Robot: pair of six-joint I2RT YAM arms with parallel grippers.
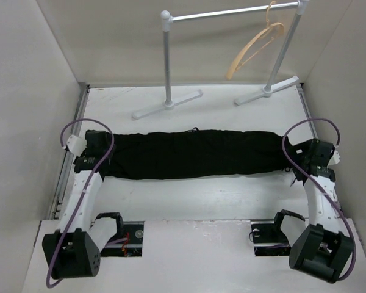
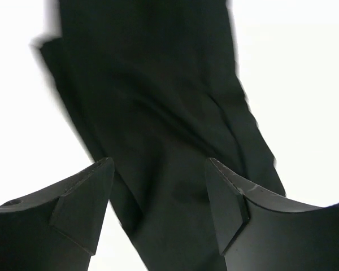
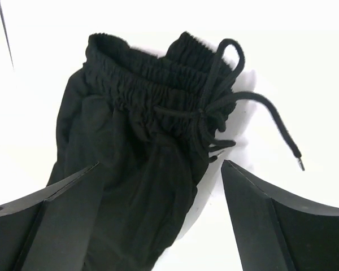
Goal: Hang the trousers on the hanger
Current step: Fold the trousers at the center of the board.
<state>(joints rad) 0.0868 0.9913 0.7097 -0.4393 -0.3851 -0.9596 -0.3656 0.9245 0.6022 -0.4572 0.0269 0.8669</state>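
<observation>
The black trousers [image 1: 189,154] lie stretched in a long band across the middle of the table. The tan wooden hanger [image 1: 255,47] hangs from the rail at the back right, well away from both arms. My left gripper [image 1: 100,149] sits at the band's left end. In the left wrist view it [image 2: 158,192] is open, with black cloth [image 2: 158,113] lying loose between its fingers. My right gripper [image 1: 296,160] sits at the right end. In the right wrist view it [image 3: 161,186] is wide open over the elastic waistband [image 3: 152,73], gripping nothing.
The white-and-grey rail stand [image 1: 168,61] rises at the back, its two flat feet [image 1: 165,105] on the table just beyond the trousers. A black drawstring [image 3: 271,116] trails off the waistband onto the white table [image 1: 189,195]. Side walls box the table in.
</observation>
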